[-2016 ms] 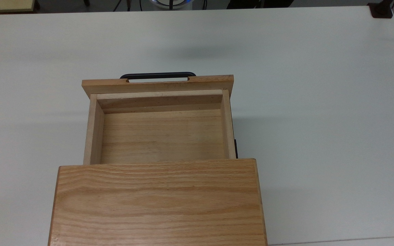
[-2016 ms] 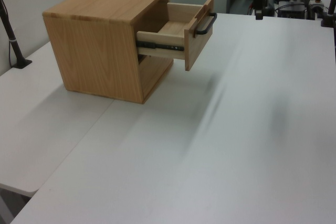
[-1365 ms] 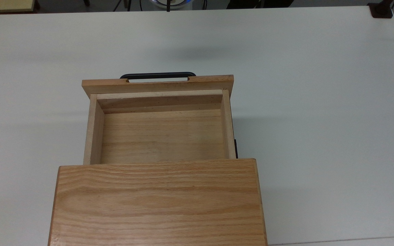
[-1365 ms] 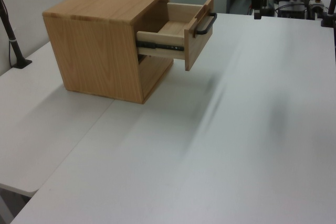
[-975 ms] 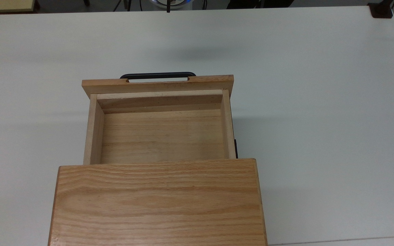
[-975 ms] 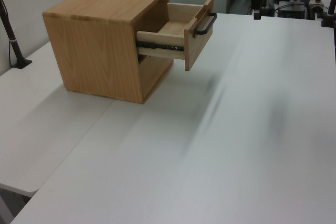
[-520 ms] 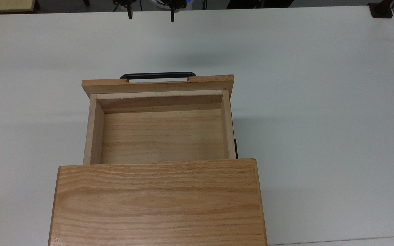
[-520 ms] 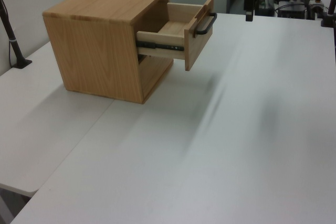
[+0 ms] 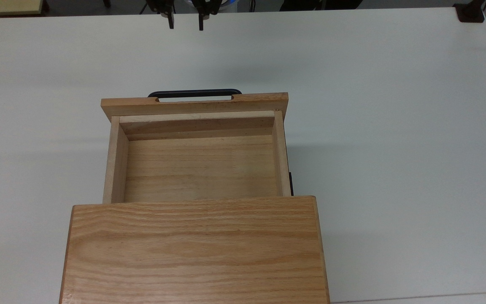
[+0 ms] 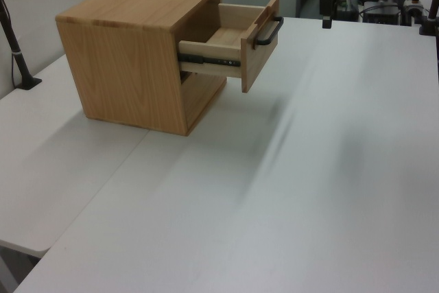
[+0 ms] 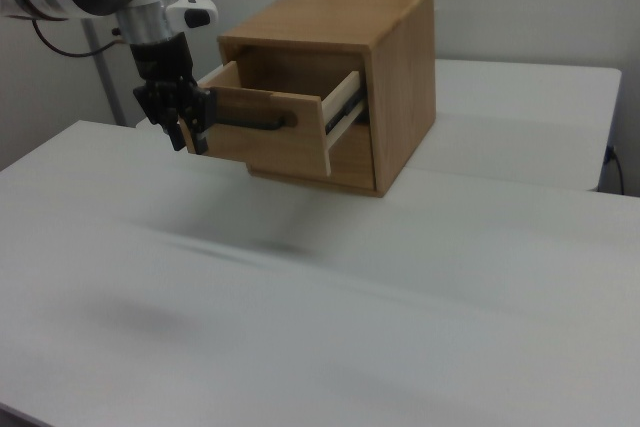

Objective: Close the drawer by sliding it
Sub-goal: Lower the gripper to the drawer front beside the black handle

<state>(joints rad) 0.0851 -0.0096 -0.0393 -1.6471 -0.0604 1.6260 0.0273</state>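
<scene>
Narrowed since half a second earlier: gripper [image 9: 185, 22] fingers [image 9: 170, 23], now closer together yet parted, pinching nothing. Drawer [image 9: 196, 147] unmoved, well ahead of the jaws and apart from them, pulled far out of cabinet [image 9: 194, 249]. Closing not begun; approach, contact and full push left, by judgement. Pale tray empty, oak front wider, black handle [image 9: 194, 92] facing the jaws, metal runner [image 10: 209, 60] exposed along one side.

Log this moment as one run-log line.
drawer: pulled out, empty | handle: untouched | pincer: open, apart from the drawer front, near top view's upper edge | cabinet: on table
</scene>
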